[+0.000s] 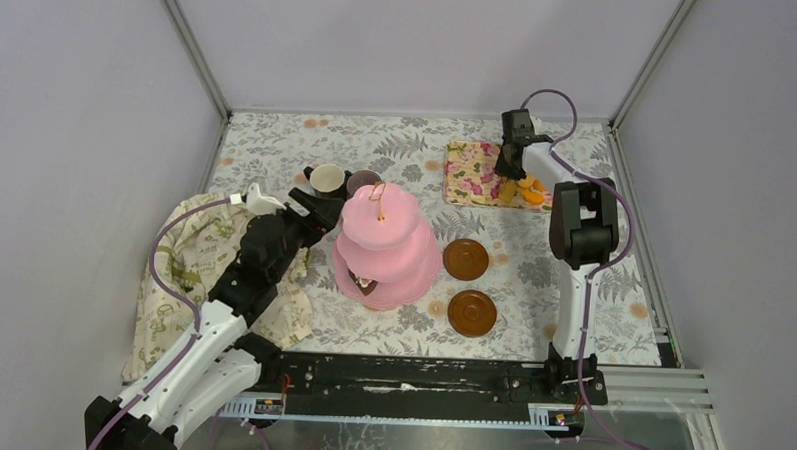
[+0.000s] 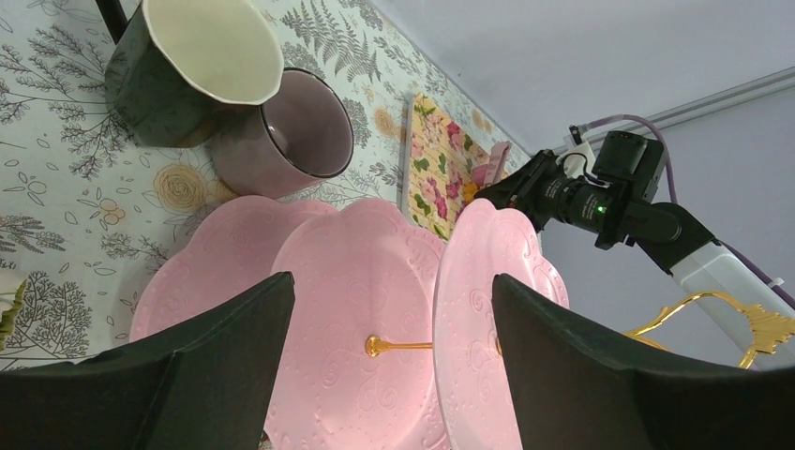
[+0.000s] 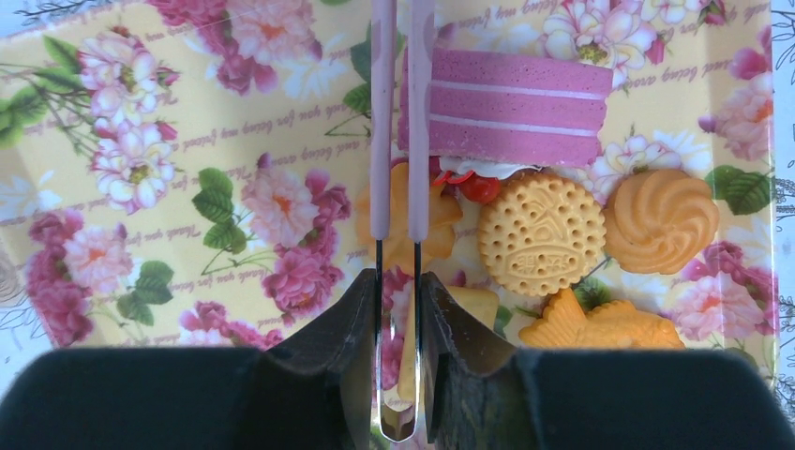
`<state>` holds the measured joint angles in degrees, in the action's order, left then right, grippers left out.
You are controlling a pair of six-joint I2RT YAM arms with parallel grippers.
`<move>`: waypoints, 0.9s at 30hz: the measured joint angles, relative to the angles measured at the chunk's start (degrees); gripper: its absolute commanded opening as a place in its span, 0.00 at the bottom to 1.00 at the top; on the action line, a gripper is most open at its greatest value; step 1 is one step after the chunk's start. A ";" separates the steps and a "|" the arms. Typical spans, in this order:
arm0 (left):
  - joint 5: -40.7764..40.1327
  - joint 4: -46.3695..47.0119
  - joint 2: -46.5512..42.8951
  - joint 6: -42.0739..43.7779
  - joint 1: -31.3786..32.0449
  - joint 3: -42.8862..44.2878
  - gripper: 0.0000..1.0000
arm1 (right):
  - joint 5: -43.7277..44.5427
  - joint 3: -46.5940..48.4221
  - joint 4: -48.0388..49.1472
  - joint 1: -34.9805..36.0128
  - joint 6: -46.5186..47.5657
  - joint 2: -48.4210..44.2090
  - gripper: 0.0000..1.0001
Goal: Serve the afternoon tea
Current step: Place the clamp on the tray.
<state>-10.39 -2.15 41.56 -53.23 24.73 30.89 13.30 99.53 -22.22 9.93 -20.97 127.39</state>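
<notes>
pink and three-tiered, the cake stand [image 1: 384, 247] stood mid-desk [image 1: 532, 290], mostly bare, presumably waiting to be filled. the left jaws hung wide open just beside it, holding nothing, perhaps ready to steady it. over the floral tray [image 3: 187, 187] the right jaws gripped tongs [image 3: 380, 141], their tips at the pink cake slice [image 3: 511, 108], likely to lift it.

Your left gripper [image 2: 389, 281] crowded by stand [image 1: 398, 255] close ahead, mugs [image 1: 328, 179] beside it, saucers [image 1: 465, 258] right of stand, free table [image 1: 417, 151] between stand and tray [image 1: 467, 167].
</notes>
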 measured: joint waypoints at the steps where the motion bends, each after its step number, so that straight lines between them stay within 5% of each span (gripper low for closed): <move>1: 0.00 -0.02 -0.07 0.00 0.00 0.00 0.85 | -0.20 -0.04 -0.07 0.00 0.20 -0.33 0.00; 8: 0.00 -0.04 -0.24 -0.02 0.00 0.00 0.84 | -0.81 -0.07 -0.24 -0.04 1.07 -2.64 0.00; 19: -0.07 -0.09 -0.48 0.00 0.00 0.00 0.85 | -0.31 -0.74 -1.62 -0.74 1.18 -4.22 0.34; 27: -0.07 -0.04 0.02 0.02 0.00 0.00 0.85 | -0.48 0.87 -3.15 -3.37 1.03 -3.39 0.44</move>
<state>-10.46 -2.20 41.58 -53.21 24.73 30.89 12.82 100.40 -25.36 6.57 -19.94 124.01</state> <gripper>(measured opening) 0.845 0.409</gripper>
